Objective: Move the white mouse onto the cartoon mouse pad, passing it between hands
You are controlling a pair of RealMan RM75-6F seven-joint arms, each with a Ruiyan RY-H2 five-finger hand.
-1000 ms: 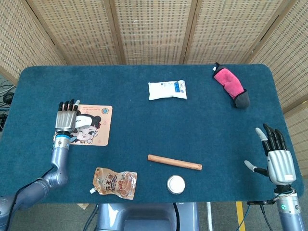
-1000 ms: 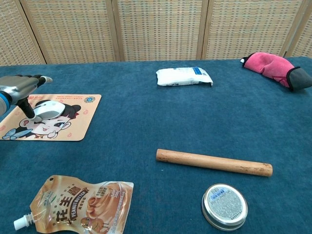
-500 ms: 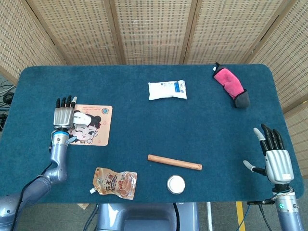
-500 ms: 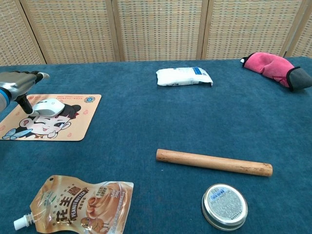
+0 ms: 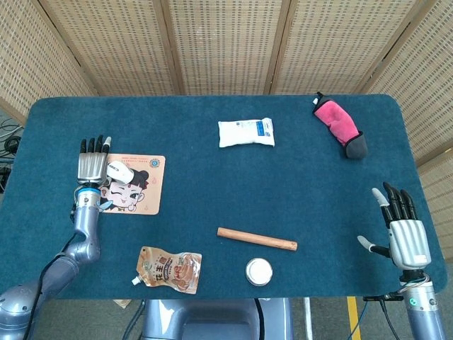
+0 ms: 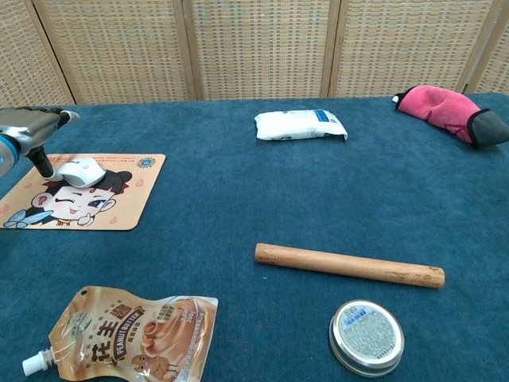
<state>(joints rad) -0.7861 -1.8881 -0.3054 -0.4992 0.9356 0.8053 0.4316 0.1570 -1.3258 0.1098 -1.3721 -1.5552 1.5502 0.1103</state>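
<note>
The white mouse (image 5: 120,171) (image 6: 82,170) lies on the cartoon mouse pad (image 5: 143,199) (image 6: 111,208) near its upper left part. My left hand (image 5: 90,163) (image 6: 32,130) is just left of the mouse, fingers spread and holding nothing; whether its thumb still touches the mouse is unclear. My right hand (image 5: 402,230) hovers open at the table's right front corner, far from the mouse, and shows only in the head view.
A wooden rolling pin (image 5: 256,239) (image 6: 347,265), a round tin (image 5: 259,271) (image 6: 366,337) and a peanut butter pouch (image 5: 168,269) (image 6: 127,337) lie near the front. A white packet (image 5: 245,132) (image 6: 301,125) and a pink cloth (image 5: 338,125) (image 6: 447,110) lie at the back.
My left hand has drawn away to the left and back, uncovering the mouse, which stays on the pad. My right hand has barely moved.
</note>
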